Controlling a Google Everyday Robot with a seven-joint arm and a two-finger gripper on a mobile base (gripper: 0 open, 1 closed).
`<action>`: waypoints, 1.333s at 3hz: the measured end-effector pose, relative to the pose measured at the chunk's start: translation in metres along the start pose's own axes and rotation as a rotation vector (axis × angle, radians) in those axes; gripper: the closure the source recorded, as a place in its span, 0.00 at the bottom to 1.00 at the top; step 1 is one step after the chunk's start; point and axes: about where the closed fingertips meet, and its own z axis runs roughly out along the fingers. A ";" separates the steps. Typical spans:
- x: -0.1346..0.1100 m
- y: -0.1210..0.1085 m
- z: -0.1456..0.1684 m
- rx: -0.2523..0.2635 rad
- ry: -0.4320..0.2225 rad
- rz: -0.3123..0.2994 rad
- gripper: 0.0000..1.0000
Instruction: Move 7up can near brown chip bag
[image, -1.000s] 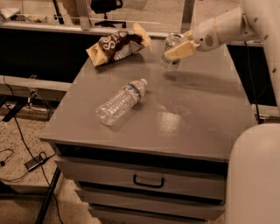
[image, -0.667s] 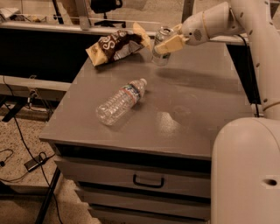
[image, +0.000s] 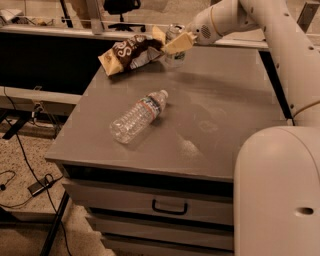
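Observation:
The brown chip bag (image: 131, 54) lies wrinkled at the back left of the grey cabinet top (image: 225, 115), dark brown with white lettering and tan edges. The 7up can (image: 173, 46) is held upright just right of the bag, close to its edge. My gripper (image: 176, 45) is at the can, its tan fingers (image: 180, 43) closed around it from the right. The white arm reaches in from the upper right. The can's middle is partly hidden by the fingers.
A clear plastic water bottle (image: 138, 116) lies on its side in the middle of the top. Drawers with a handle (image: 169, 207) are below the front edge. Cables and a table leg are on the floor at left. My white base (image: 277, 195) fills the lower right.
My gripper has carried the can leftward across the back of the top, from right of centre to right beside the chip bag.

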 end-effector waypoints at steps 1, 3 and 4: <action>0.009 0.000 0.016 0.015 0.036 0.056 1.00; 0.032 0.009 0.037 -0.049 0.052 0.115 0.82; 0.037 0.012 0.039 -0.076 0.036 0.119 0.59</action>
